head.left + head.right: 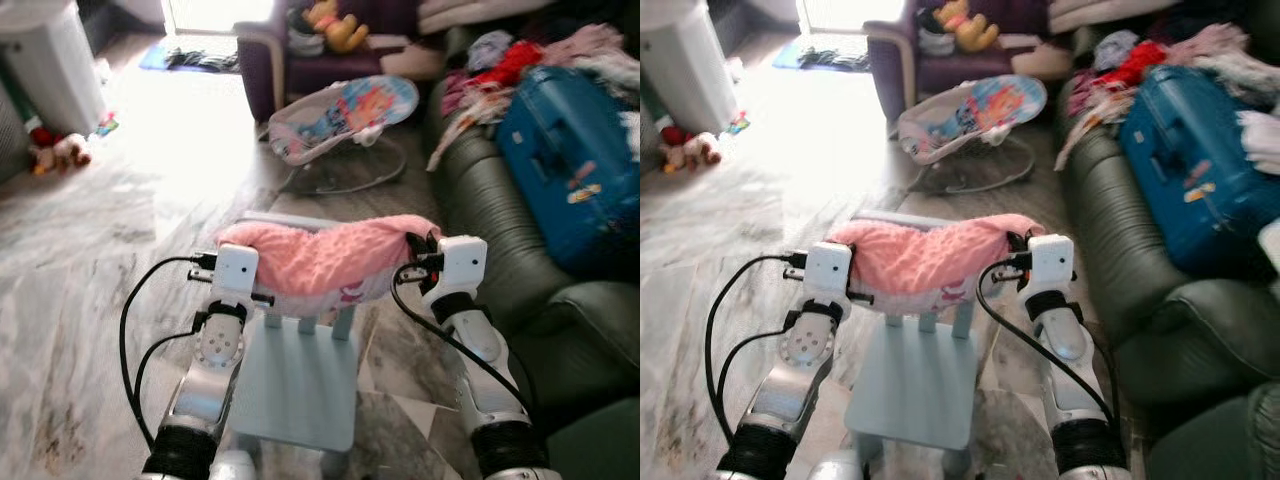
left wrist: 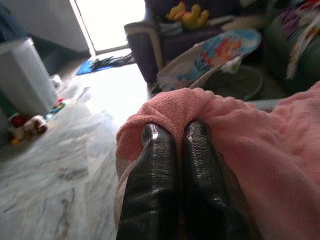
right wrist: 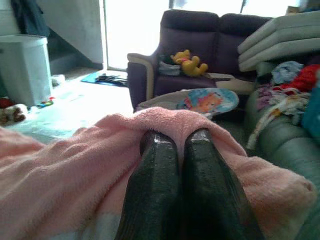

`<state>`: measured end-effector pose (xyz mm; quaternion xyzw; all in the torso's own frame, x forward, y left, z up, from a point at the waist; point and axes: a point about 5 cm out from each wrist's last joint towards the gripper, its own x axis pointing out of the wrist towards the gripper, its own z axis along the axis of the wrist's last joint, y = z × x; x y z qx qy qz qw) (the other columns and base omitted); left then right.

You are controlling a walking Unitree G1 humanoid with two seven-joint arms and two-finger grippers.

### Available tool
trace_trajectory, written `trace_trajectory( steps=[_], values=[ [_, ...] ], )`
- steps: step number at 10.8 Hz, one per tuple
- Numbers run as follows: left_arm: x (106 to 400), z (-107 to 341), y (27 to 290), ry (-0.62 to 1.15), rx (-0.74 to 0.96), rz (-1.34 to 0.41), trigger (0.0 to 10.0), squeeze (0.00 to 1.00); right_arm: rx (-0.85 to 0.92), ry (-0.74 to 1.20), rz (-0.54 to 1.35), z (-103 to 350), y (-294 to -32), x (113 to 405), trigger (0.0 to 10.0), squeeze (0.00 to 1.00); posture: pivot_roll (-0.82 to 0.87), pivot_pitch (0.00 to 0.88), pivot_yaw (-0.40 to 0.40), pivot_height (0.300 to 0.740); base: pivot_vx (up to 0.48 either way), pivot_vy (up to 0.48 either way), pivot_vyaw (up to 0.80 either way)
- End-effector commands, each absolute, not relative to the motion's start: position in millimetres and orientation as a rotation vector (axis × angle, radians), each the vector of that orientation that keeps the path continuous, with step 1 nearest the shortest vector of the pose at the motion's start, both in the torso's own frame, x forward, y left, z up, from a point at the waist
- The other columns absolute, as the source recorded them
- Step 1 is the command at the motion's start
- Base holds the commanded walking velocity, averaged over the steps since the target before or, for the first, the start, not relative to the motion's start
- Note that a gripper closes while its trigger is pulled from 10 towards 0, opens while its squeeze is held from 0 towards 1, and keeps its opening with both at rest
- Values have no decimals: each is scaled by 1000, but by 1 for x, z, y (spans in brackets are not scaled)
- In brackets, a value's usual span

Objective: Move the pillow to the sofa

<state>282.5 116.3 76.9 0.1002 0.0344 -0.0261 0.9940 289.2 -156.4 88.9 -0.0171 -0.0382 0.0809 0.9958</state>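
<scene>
Pillow (image 1: 325, 258), pink and fuzzy, hangs between the two tools, sagging a little in the middle above the small pale-blue chair (image 1: 300, 380) that stands on the marble floor (image 1: 90, 300). Left tool (image 2: 176, 137) has its two black fingers drawn close together, pinching the pillow's left end, with the pink fabric bunched around their tips. Right tool (image 3: 177, 142) does the same at the pillow's right end, fingers nearly touching and buried in the fleece. To the right of the right tool sits the dark green sofa (image 1: 500, 250), carrying a blue suitcase (image 1: 570, 160) and a heap of clothes (image 1: 520, 60). Ahead of both tools, beyond the pillow, stands a baby bouncer (image 1: 345, 115), and behind it a purple armchair (image 3: 200, 35) with a yellow plush toy (image 3: 187, 62).
</scene>
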Motion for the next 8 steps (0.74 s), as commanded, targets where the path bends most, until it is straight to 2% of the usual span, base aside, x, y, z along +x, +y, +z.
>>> trace_trajectory(
  steps=[1, 3, 8],
  values=[
    [281, 80, 117, 59, 182, -60, 10000, 0, -30, -73, 147, 90, -160, 289, 10000, 0, 18, 0, -35, 740, 0, 0, 0],
    [279, 81, 117, 66, 172, -60, 10000, 0, -22, -62, 132, 88, -162, 287, 10000, 0, 18, 0, -31, 740, 0, 0, 0],
    [277, 81, 114, 79, 164, -69, 10000, 0, -21, -35, 105, 83, -166, 283, 10000, 0, 17, 0, -31, 740, -283, 0, 0]
  ],
)
